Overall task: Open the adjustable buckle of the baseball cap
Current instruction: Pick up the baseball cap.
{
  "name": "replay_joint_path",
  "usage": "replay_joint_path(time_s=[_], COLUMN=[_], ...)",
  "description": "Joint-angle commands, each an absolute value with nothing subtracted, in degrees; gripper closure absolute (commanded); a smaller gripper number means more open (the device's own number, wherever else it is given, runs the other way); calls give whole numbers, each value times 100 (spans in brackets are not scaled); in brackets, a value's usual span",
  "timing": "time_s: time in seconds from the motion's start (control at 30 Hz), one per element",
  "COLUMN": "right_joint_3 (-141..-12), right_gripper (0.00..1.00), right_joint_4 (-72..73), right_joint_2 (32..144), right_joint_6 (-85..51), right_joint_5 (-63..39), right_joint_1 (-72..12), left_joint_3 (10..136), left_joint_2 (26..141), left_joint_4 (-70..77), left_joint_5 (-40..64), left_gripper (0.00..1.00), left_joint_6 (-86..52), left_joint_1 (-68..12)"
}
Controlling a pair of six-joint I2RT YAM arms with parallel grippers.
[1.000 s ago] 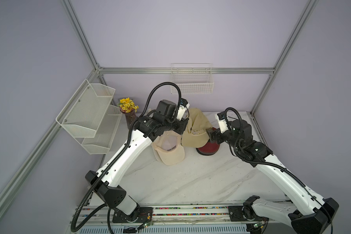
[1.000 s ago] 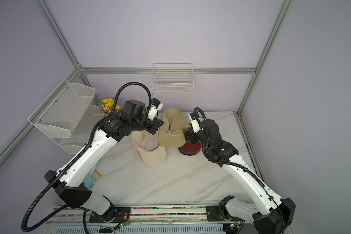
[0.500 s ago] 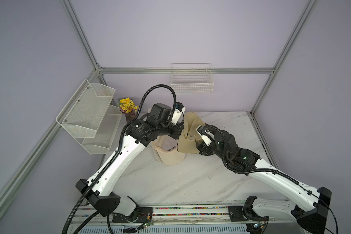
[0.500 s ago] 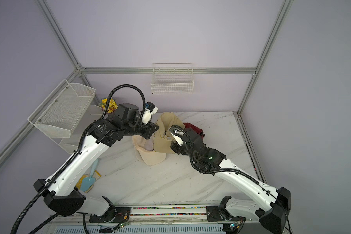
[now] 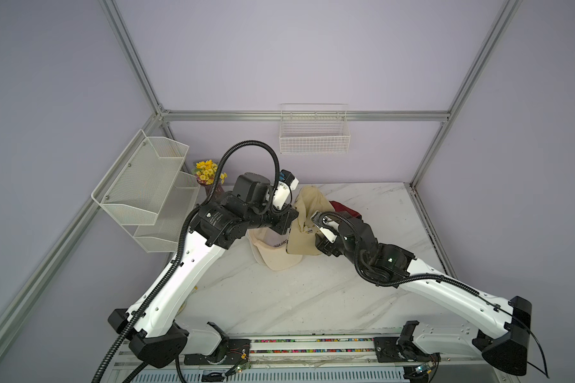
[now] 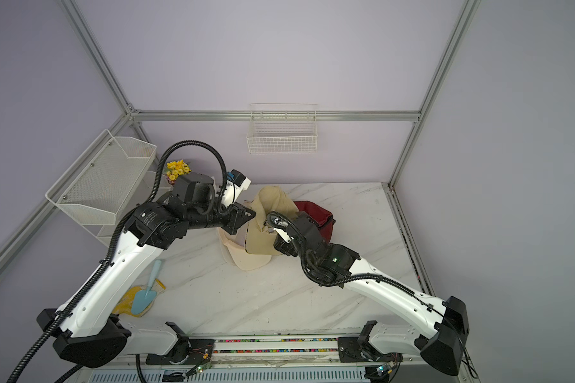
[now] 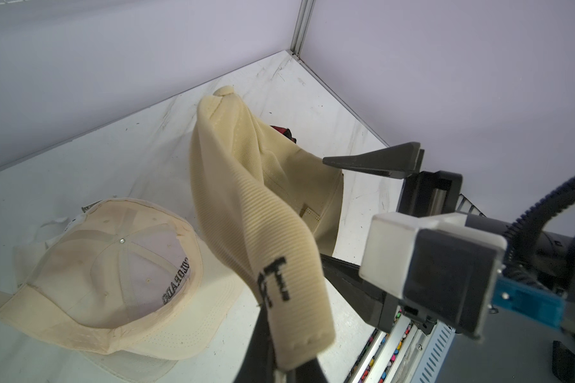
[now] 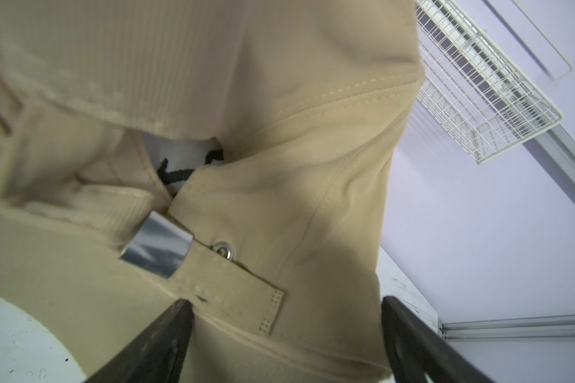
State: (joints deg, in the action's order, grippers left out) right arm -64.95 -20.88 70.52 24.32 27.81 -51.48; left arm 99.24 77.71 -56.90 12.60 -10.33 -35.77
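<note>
A tan corduroy baseball cap [image 5: 307, 217] [image 6: 268, 232] hangs above the table with my left gripper [image 7: 284, 364] shut on its edge beside black lettering. In the right wrist view its back faces me. The shiny metal buckle [image 8: 156, 247] sits on the fabric strap [image 8: 233, 285], which ends in a loose tab. My right gripper [image 8: 284, 303] is open, one dark finger on each side of the cap's rim just below that strap, not touching the buckle. In the left wrist view the right gripper [image 7: 326, 212] stands wide beside the cap.
A second cream cap [image 5: 276, 255] [image 7: 107, 265] lies upside down on the marble table [image 5: 279, 298]. A dark red item [image 5: 344, 209] lies behind the held cap. A mesh shelf [image 5: 146, 189], flowers [image 5: 208, 169], a wire basket [image 5: 314, 136] and a blue trowel [image 6: 143, 295] stand around.
My right arm has swung in from beside the red item to the hanging cap's back, jaws still wide. My left arm has shifted slightly left with the cap.
</note>
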Motion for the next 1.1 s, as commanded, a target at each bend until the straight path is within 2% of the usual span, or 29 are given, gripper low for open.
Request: replay_joint_path(time_s=[0.0,0.2,0.43,0.73,1.07], right_joint_3=[-6482,-6008,-5934,-5470,-5257], right_gripper=[8,9,13,15,16], right_joint_4=[-2072,-1719,-2000,-2831,-3426], right_joint_2=[7066,6923,6836,6373,6635], right_joint_6=[2375,2277,1869,1155,1226], right_joint_5=[3011,3072,2660,2250,1604], right_joint_1=[-5257,-5267,-5325,-5659,-5880], left_joint_3=[9501,8521,7763,6867,6715], left_joint_2=[7532,7004,6583,7049,7374], left_joint_4=[-5565,-5454,-5084,-4733,-4746], left_joint_5=[1713,1853,1889,1907,1968], left_gripper=[100,100,100,100,100], left_joint_6=[-1405,-1666,-1980,-1931,-1664], left_joint_1=[-3612,-3744,-3753,-3743,-3727])
